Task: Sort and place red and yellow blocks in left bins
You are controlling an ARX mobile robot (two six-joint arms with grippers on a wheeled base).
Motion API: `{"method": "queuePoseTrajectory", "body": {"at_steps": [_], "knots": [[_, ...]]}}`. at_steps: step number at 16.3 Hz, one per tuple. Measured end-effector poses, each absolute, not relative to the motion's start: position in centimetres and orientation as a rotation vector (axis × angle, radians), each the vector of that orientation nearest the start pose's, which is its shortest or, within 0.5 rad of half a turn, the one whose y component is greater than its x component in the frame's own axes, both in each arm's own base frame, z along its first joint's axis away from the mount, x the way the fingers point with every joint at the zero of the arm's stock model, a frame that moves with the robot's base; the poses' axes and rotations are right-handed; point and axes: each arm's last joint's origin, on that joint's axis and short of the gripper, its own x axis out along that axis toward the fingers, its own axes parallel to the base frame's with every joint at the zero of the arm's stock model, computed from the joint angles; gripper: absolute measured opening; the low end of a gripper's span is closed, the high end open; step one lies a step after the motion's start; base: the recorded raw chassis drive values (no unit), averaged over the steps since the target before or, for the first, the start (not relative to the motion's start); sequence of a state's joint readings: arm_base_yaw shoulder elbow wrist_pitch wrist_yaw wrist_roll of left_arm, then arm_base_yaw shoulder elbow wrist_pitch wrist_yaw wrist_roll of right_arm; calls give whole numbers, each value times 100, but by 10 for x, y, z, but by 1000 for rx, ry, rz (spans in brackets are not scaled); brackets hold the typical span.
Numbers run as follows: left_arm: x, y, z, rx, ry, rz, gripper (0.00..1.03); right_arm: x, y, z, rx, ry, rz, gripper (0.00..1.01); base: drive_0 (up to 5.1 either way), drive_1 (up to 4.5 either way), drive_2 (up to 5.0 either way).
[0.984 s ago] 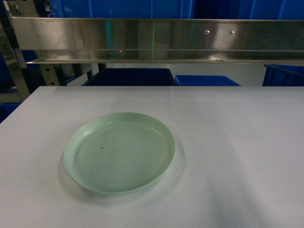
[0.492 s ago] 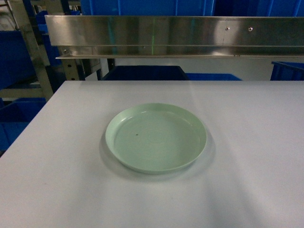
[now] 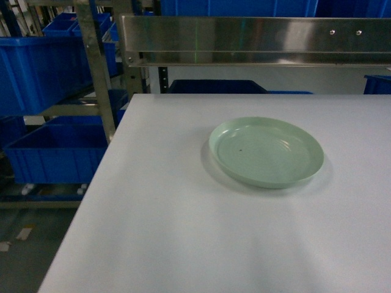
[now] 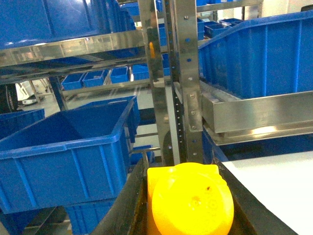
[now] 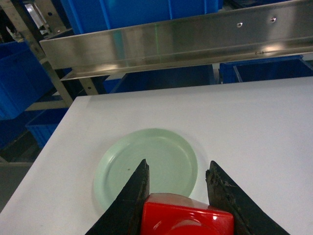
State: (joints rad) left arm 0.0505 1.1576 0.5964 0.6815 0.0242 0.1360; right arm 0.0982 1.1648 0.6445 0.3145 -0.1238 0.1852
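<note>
Steel shelving (image 3: 98,73) loaded with blue crates (image 3: 43,70) is seen at the left of the head view, beside a white worktop (image 3: 183,213); a lower blue crate (image 3: 58,152) is seen on the rack near the floor; a pale green plate (image 3: 266,151) is seen lying flat on the worktop, right of centre, below a long steel rail (image 3: 256,39). From the left wrist view, an orange-yellow brick (image 4: 188,200) is seen clamped in the left pincer (image 4: 188,205), its dark fingers (image 4: 127,200) pressed against either side; it is held off the worktop's left edge, with an open blue crate (image 4: 68,152) just beyond and lower, on the left. From the right wrist view, a bright red block (image 5: 183,215) is seen gripped by the right pincer (image 5: 181,215), held above the worktop at the near edge of the green plate.
</note>
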Motion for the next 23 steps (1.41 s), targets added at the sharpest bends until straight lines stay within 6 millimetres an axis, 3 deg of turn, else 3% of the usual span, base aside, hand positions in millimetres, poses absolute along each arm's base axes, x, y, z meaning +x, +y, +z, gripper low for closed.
{"method": "queuePoseTrajectory", "body": {"at_steps": [15, 23], "knots": [[249, 12, 277, 140, -116, 32, 27, 251, 28, 257, 186, 228, 198, 29, -420, 325, 325], [249, 13, 277, 140, -115, 39, 27, 251, 30, 256, 186, 229, 207, 29, -499, 282, 180]]}}
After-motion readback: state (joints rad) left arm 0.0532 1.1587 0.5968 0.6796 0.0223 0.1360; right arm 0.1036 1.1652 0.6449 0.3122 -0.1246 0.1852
